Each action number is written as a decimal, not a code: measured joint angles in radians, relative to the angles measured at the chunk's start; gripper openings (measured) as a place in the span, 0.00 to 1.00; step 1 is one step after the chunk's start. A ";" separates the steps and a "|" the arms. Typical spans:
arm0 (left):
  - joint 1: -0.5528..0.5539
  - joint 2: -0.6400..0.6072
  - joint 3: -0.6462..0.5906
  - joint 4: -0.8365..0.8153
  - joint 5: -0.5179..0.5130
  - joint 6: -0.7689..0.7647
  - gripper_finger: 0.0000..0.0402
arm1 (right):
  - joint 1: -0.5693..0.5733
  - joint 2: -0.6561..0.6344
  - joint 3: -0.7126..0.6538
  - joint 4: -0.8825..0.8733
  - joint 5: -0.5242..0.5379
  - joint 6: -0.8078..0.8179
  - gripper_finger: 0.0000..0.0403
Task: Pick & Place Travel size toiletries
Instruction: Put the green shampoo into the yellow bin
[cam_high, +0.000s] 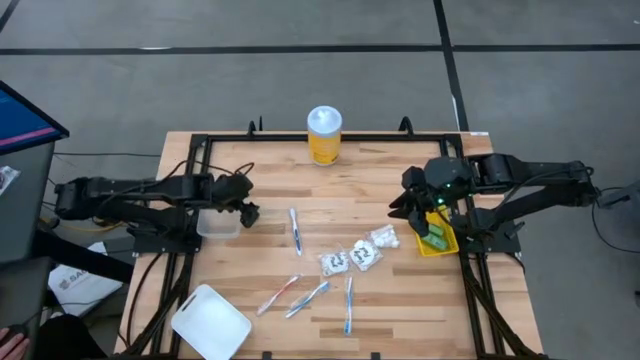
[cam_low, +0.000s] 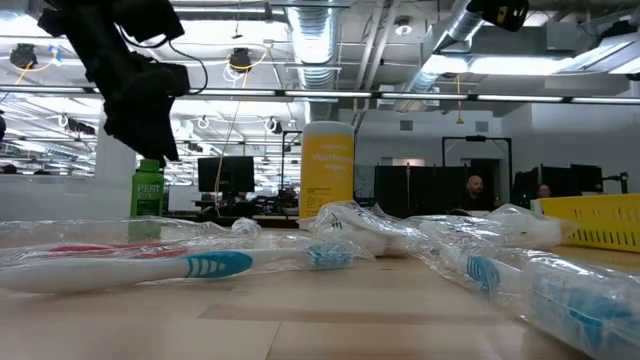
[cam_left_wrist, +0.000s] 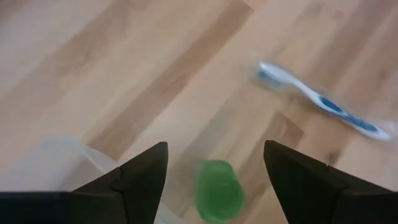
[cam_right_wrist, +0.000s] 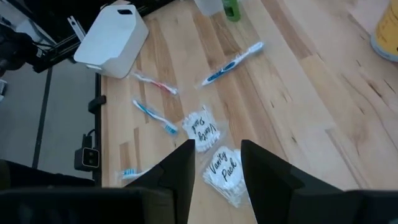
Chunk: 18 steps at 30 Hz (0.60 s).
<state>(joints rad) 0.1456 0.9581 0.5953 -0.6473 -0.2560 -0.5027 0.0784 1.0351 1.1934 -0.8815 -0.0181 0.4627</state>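
A small green bottle (cam_left_wrist: 219, 190) stands upright on the table beside a clear tub (cam_high: 218, 222); it also shows in the low view (cam_low: 148, 190). My left gripper (cam_high: 246, 212) hovers open just above it, a finger on either side, touching nothing. My right gripper (cam_high: 408, 205) is partly closed and empty above the table, next to a yellow bin (cam_high: 437, 240) that holds green chunks. Several toothbrushes lie flat: a blue-white one (cam_high: 295, 230), a pink one (cam_high: 278, 294), two blue ones (cam_high: 349, 303). White packets (cam_right_wrist: 214, 168) lie in the middle (cam_high: 350, 258).
A tall yellow jar with a white lid (cam_high: 324, 135) stands at the far edge. A white lid-like tray (cam_high: 210, 322) lies at the near left corner. A black frame (cam_high: 200, 145) runs round the table. Bare wood lies between the jar and the toothbrushes.
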 joint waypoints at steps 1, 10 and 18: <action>-0.019 0.000 -0.003 0.000 -0.010 0.006 0.65 | 0.000 0.000 0.000 0.000 0.000 0.002 0.30; -0.155 -0.069 -0.134 0.062 -0.209 0.005 0.66 | 0.000 -0.001 0.000 0.001 0.000 0.010 0.30; -0.168 -0.169 -0.209 0.126 -0.216 -0.003 0.59 | 0.000 -0.001 0.000 0.001 0.000 0.010 0.30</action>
<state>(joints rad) -0.0219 0.7889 0.3860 -0.5213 -0.4716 -0.5053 0.0780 1.0340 1.1934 -0.8803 -0.0181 0.4725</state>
